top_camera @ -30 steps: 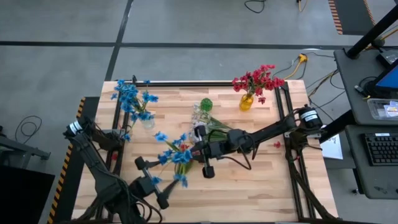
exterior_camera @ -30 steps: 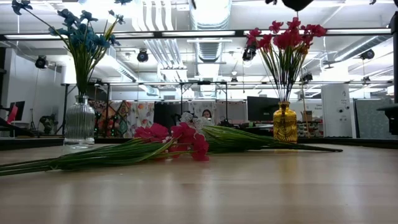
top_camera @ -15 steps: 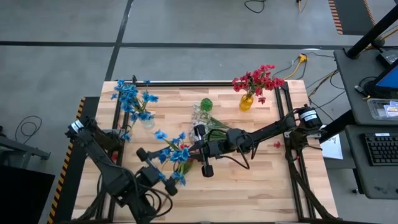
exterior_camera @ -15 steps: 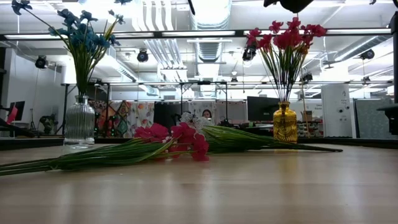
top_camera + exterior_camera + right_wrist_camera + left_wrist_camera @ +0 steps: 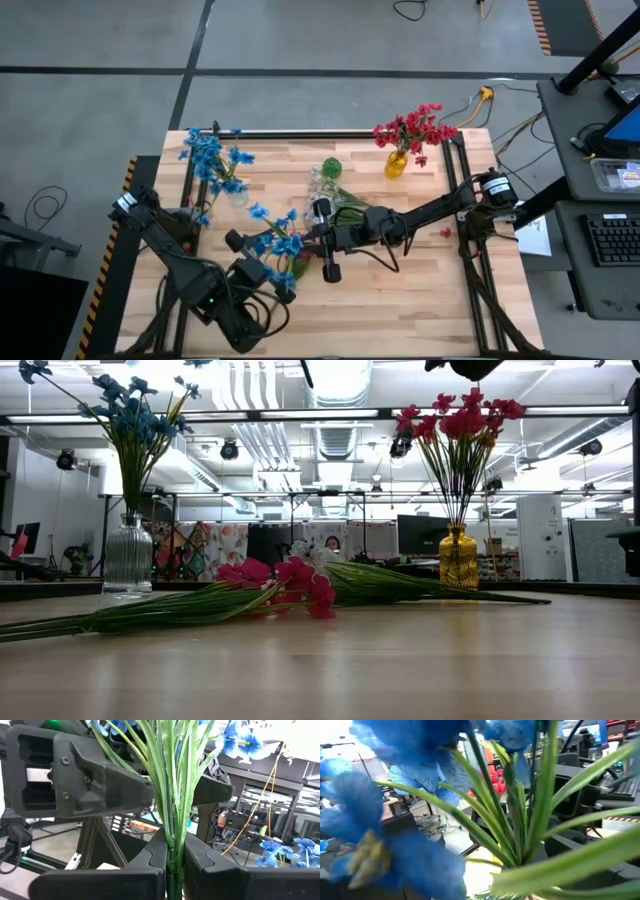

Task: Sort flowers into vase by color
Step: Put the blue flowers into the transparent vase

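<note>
Bench [image 5: 400,290]: a pale wooden top with black rails along its edges; both arms reach over its middle.
Right arm: it stretches from the right rail toward the centre of the bench.
Left arm: it rises from the near left corner and bends toward the centre.
Blue bunch in glass vase [image 5: 212,160]: upright in a clear ribbed vase [image 5: 128,556] at the far left of the bench.
Red bunch in yellow vase [image 5: 413,128]: upright in a yellow vase [image 5: 397,163] at the far right of the bench.
Loose flowers [image 5: 270,588]: red and pale white sprays lie flat on the bench in the middle, their green stems spread to both sides in the low view.
Green vase [image 5: 331,167]: a small green vessel at the far middle, with pale white blossoms just beside it.
Blue spray [image 5: 277,243]: it is held above the middle of the bench, between the two pincers.
Right pincer [image 5: 173,851]: closed tight on the green stem of the blue spray, the fingers pressing it from both sides.
Left pincer [image 5: 256,260]: its fingers stand wide apart around the leaves and blossoms of the same blue spray; I cannot tell if they touch it.
</note>
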